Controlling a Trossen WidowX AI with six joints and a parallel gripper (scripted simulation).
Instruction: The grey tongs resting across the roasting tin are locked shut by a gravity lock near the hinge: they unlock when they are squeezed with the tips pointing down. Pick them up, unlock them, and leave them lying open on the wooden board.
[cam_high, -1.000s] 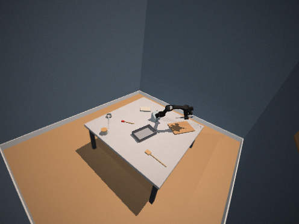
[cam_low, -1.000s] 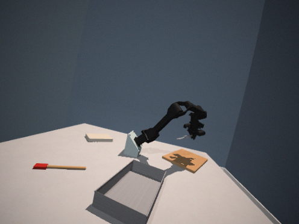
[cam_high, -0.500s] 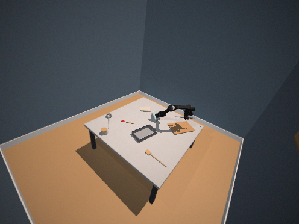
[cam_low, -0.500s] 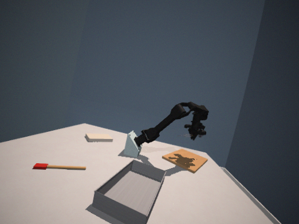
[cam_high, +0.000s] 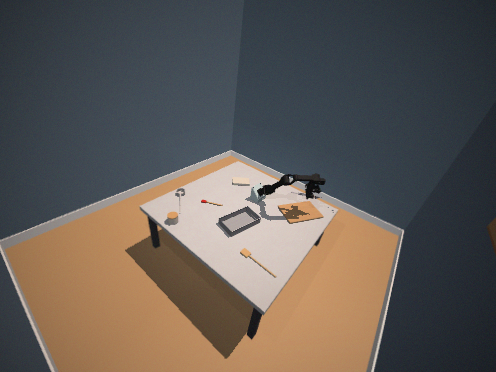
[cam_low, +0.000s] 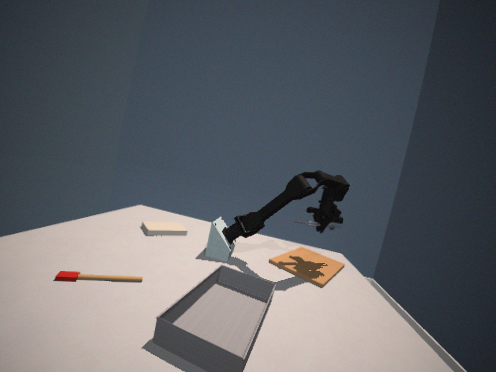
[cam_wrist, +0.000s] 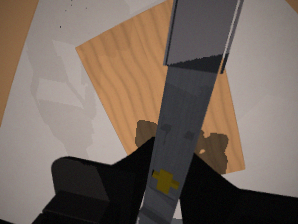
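Note:
The grey tongs (cam_high: 299, 193) (cam_low: 304, 223) (cam_wrist: 187, 100) are held in the air above the wooden board (cam_high: 320, 215) (cam_low: 302, 252) (cam_wrist: 115, 65). They lie close to level, one end pointing left and the other showing just right of the fingers in the exterior view. My gripper (cam_high: 313, 195) (cam_low: 322, 228) (cam_wrist: 166, 143) points down and is shut on them. In the wrist view the tongs run up between the black fingers, with a yellow cross-shaped piece near the bottom. Whether the arms are locked cannot be told. The roasting tin (cam_high: 246, 227) (cam_low: 195, 345) is empty.
A red-headed spatula (cam_high: 212, 203) (cam_low: 110, 277) and a cream block (cam_high: 241, 181) (cam_low: 164, 229) lie left of the arm's base. A wooden spatula (cam_high: 260, 264) lies in front of the tin. An orange-topped jar (cam_high: 172, 217) stands at the left edge.

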